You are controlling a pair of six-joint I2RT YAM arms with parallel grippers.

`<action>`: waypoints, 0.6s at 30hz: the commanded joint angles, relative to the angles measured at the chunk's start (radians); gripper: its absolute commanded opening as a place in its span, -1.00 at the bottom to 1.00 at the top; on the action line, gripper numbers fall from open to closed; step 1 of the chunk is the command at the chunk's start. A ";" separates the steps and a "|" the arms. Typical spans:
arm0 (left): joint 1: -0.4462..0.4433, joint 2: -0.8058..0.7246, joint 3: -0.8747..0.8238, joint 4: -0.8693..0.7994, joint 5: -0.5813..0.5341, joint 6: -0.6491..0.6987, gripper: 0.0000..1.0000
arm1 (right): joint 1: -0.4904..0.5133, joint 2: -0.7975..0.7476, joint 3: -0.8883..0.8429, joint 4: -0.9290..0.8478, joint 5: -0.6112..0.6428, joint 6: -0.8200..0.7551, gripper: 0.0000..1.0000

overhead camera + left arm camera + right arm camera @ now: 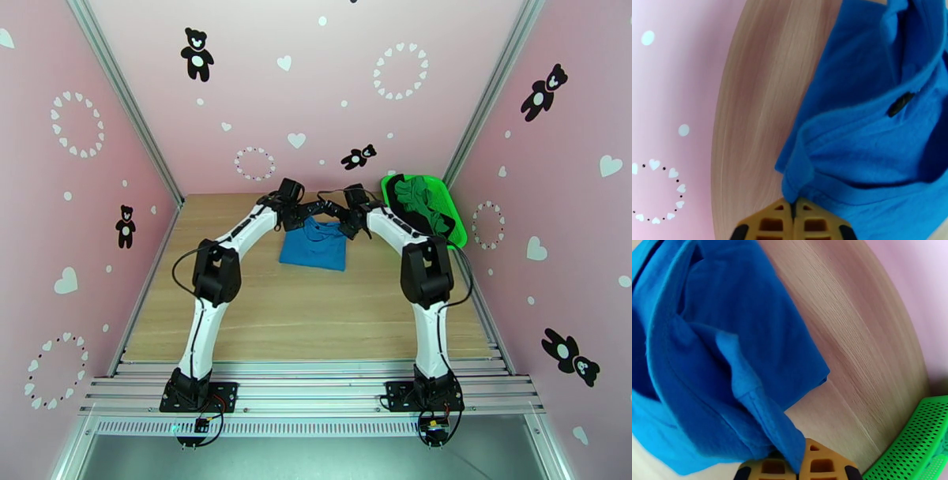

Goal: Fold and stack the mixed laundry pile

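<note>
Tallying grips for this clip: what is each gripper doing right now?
Left gripper: closed, pinching an edge of the blue T-shirt.
Right gripper: closed on a fold of the same T-shirt.

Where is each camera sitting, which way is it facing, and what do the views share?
Top external: above and behind the bases, looking down at the table; left arm and right arm show whole.
Left wrist: on the left arm, looking past the left gripper, shut on the blue T-shirt.
Right wrist: on the right arm, looking past the right gripper, pinching the same shirt; green basket at lower right.
Shared: all views see the blue T-shirt.
</note>
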 commanded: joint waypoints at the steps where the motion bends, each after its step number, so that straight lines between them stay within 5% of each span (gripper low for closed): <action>1: 0.002 0.041 0.064 0.005 -0.047 -0.039 -0.72 | -0.001 0.052 0.052 0.024 0.007 0.070 -0.37; 8: 0.045 0.005 0.108 0.070 -0.109 -0.180 -0.18 | -0.057 -0.064 0.041 0.062 -0.096 0.179 0.22; 12: 0.065 -0.097 0.104 0.085 -0.135 -0.243 -0.13 | -0.089 -0.263 -0.019 0.047 -0.145 0.217 0.38; 15: 0.082 -0.241 0.045 0.105 -0.094 -0.327 -0.12 | -0.106 -0.478 -0.105 0.044 -0.149 0.283 0.70; 16: 0.087 -0.307 -0.006 0.126 -0.066 -0.363 -0.10 | -0.112 -0.551 -0.139 0.050 -0.162 0.321 0.94; 18: 0.097 -0.439 -0.123 0.185 0.007 -0.425 -0.01 | -0.141 -0.660 -0.218 0.089 -0.296 0.416 0.98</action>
